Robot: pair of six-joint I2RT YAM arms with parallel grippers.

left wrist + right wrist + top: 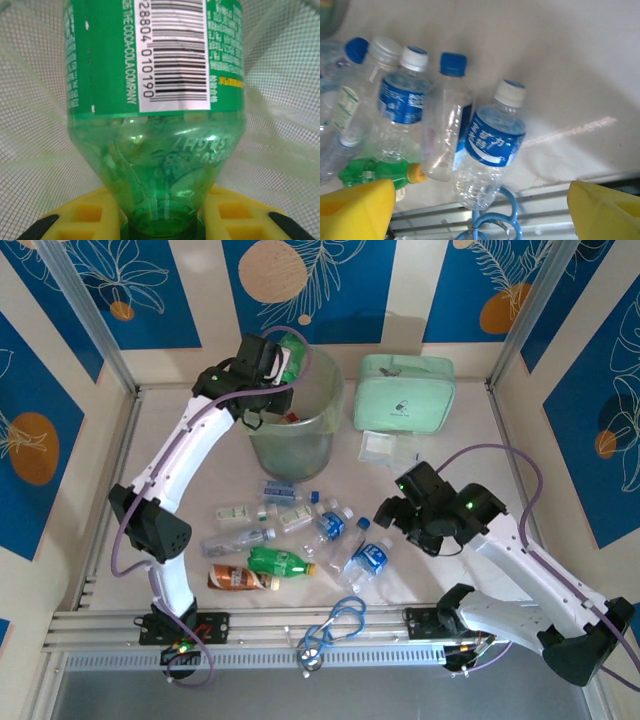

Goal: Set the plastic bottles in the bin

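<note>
Clamping the neck of a translucent green bottle with a glossy barcode label, the left gripper holds it neck toward the wrist between yellow, pocketed fingers. The bin curves all around it, its pale wall textured like mesh. The right gripper hangs with its yellow fingers spread wide and empty. Just ahead of them lie a ribbed clear bottle with blue wrap and white cap, and beside it a smooth blue-labelled bottle with a blue cap.

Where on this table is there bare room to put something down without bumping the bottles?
Bare table right of the mint case, toward the far right corner, and along the left wall beside the left arm. Crowded: the near middle, where the bottles lie packed.
</note>
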